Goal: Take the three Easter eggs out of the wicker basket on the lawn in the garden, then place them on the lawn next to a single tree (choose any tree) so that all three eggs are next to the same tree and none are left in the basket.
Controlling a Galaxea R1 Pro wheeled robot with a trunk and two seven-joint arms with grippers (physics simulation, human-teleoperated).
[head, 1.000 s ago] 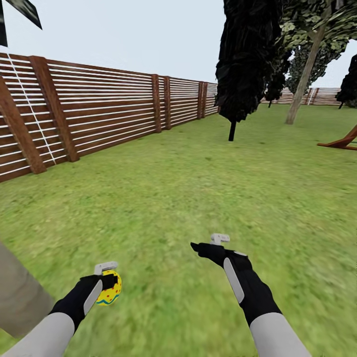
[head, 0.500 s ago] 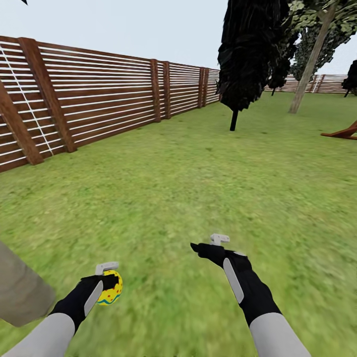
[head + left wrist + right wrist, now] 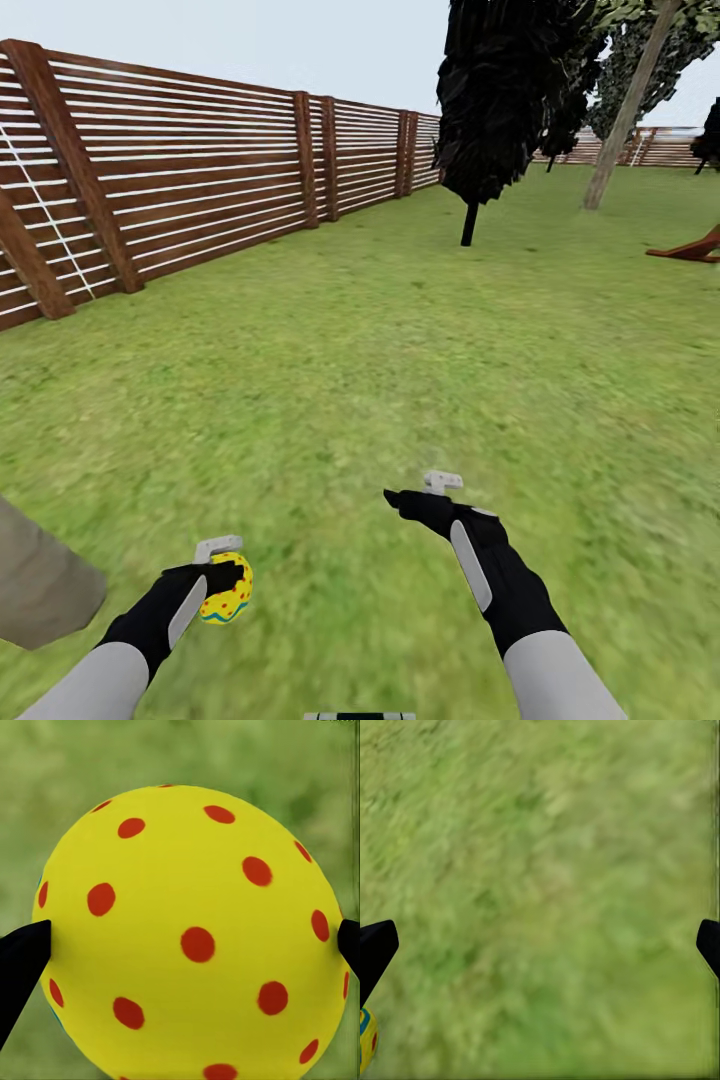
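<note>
One Easter egg (image 3: 228, 592), yellow with red dots, is held over the lawn (image 3: 380, 350) by my left gripper (image 3: 226, 578), which is shut on it. In the left wrist view the egg (image 3: 187, 937) sits between the black fingertips (image 3: 22, 960). My right gripper (image 3: 418, 490) hangs open over the grass with nothing between its fingers; the right wrist view has its gripper (image 3: 540, 945) over bare grass, with a bit of the egg (image 3: 366, 1039) at the edge. A tree (image 3: 622, 115) with a pale trunk stands far off to the right. The basket is out of view.
A brown slatted fence (image 3: 180, 190) runs along the left into the distance. An all-black tree (image 3: 490, 100) stands ahead, in front of the pale-trunked one. A red-brown wooden frame (image 3: 692, 250) lies at the right edge. A beige shape (image 3: 40, 590) fills the lower left corner.
The whole view has shifted: the camera has moved, so the fence and the trees sit higher in the picture. Both arms keep their pose, and the egg stays in the left gripper.
</note>
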